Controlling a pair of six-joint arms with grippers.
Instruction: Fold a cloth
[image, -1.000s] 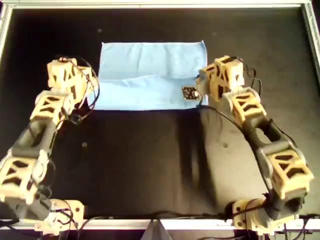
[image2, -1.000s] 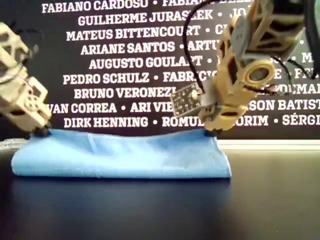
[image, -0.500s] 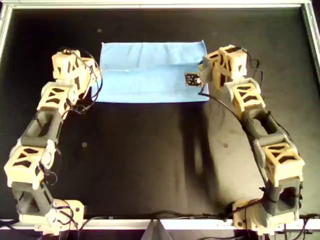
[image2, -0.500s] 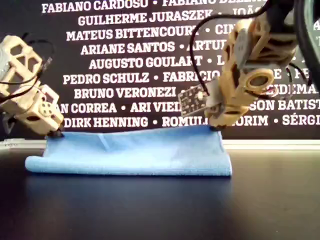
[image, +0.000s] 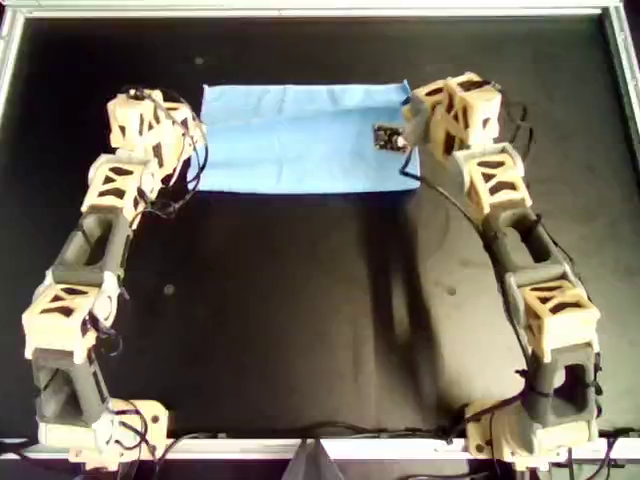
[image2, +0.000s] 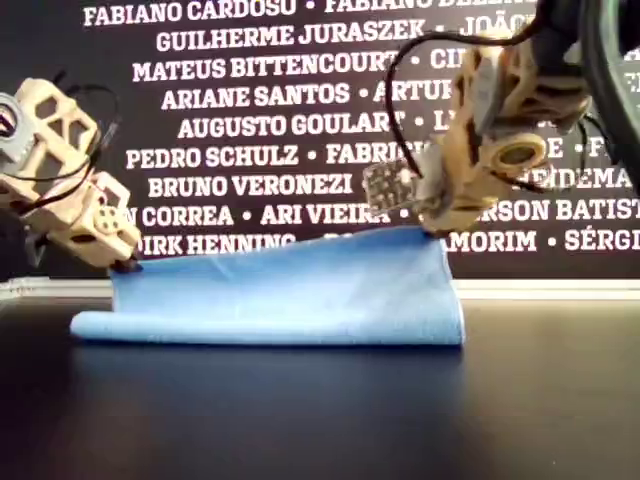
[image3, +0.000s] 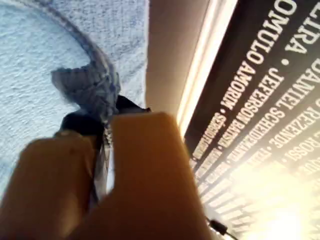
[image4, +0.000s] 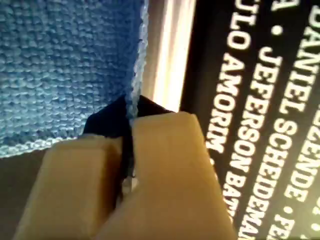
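Overhead, the light blue cloth (image: 300, 135) lies in the upper middle of the frame on a black bench (image: 300, 330). It shows as a wide band with one arm at each short end. The arm at the frame's left (image: 150, 125) meets the cloth's left edge, and the arm at the frame's right (image: 455, 115) meets its right edge. A small circuit board (image: 385, 137) juts from that right arm over the fabric.

In the exterior view the cloth (image2: 300, 290) forms a raised sheet. It is held higher at the frame's right than at the left, with a rounded fold along the bench in front. A banner of white names (image2: 250, 100) fills the background.

My first hand (image3: 102, 145) is pressed together on a bunched corner of the cloth. My second hand (image4: 127, 135) is pressed together on a thin stitched edge. The wrist views do not settle which arm carries which hand.

Risks, as judgements:
- My second hand grips very little fabric, right at the hem. A tug between the two arms could pull it free and drop that side.
- The two ends sit at unequal heights. Laying the layer down like this could leave the fold skewed, with edges that do not meet.
- The cloth is soft and light, so the layer resting on the bench may drag along and wrinkle.
- The bunched corner could stay crumpled when let go.
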